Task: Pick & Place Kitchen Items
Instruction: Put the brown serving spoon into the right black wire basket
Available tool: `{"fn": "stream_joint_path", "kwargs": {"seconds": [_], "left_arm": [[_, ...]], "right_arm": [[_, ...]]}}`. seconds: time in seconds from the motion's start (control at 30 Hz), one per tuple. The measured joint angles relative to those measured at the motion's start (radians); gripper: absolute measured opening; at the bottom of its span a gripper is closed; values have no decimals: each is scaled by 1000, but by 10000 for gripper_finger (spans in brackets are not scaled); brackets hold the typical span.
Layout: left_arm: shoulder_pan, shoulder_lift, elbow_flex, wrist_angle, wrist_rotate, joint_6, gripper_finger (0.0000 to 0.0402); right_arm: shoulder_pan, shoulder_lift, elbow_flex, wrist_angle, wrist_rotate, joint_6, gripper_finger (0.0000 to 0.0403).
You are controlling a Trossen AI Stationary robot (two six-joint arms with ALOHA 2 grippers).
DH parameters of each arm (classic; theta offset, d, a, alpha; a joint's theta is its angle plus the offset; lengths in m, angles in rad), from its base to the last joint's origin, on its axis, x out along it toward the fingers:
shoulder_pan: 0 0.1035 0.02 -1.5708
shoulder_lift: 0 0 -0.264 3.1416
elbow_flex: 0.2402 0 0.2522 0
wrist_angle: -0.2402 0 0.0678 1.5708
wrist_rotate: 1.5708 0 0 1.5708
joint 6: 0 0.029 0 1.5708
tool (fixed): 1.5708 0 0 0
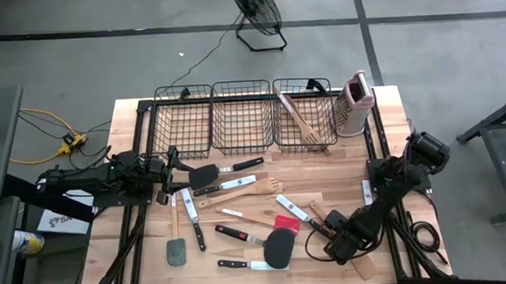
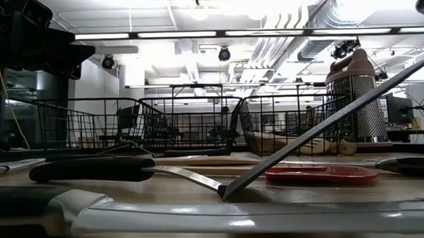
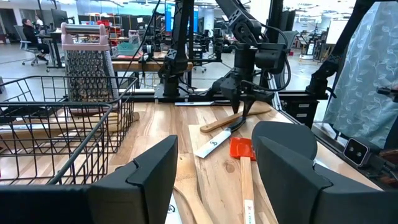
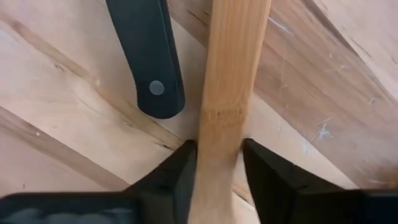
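Room: a big workshop with a grey floor; a black fan (image 1: 256,11) stands on the floor at 12 o'clock from the table.
Table: a pale wooden table (image 1: 265,187) with black arms on both sides.
Baskets: three black wire baskets (image 1: 243,118) sit in a row along the far edge, at 12 o'clock.
Inside the basket: the one nearest the grater holds wooden spoons (image 1: 302,121).
Grater: a pink and white grater (image 1: 355,104) stands upright just beside the row of baskets, toward 1 o'clock.
Kitchen tools: knives, wooden tools and spatulas lie spread over the middle and near half of the table, from 9 o'clock round to 5 o'clock.
Red spatula: a red spatula (image 1: 286,222) lies near the middle, toward 5 o'clock.
Black spatula: a black spatula (image 1: 279,246) lies just beside it, toward 6 o'clock.
Right gripper: the right gripper (image 4: 219,163) is down low at 5 o'clock, its two fingers (image 4: 267,171) pressed on both sides of a wooden handle (image 4: 230,81) that lies on the table.
Knife handle: a black knife handle (image 4: 148,53) lies just beside that wooden handle.
Left gripper: the left gripper (image 3: 214,168) waits at 9 o'clock with its fingers wide apart and nothing between them.
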State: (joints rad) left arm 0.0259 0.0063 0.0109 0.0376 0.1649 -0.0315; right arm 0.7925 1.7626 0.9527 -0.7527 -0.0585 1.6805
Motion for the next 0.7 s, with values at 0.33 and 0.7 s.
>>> {"fn": "stream_joint_path", "kwargs": {"seconds": [0.33, 0.7], "left_arm": [[0, 0, 0, 0, 0, 0, 212], [0, 0, 0, 0, 0, 0, 212]], "right_arm": [[-28, -11, -1, -31, -31, -9, 74], [-32, -179, -6, -175, 100, -1, 74]]}}
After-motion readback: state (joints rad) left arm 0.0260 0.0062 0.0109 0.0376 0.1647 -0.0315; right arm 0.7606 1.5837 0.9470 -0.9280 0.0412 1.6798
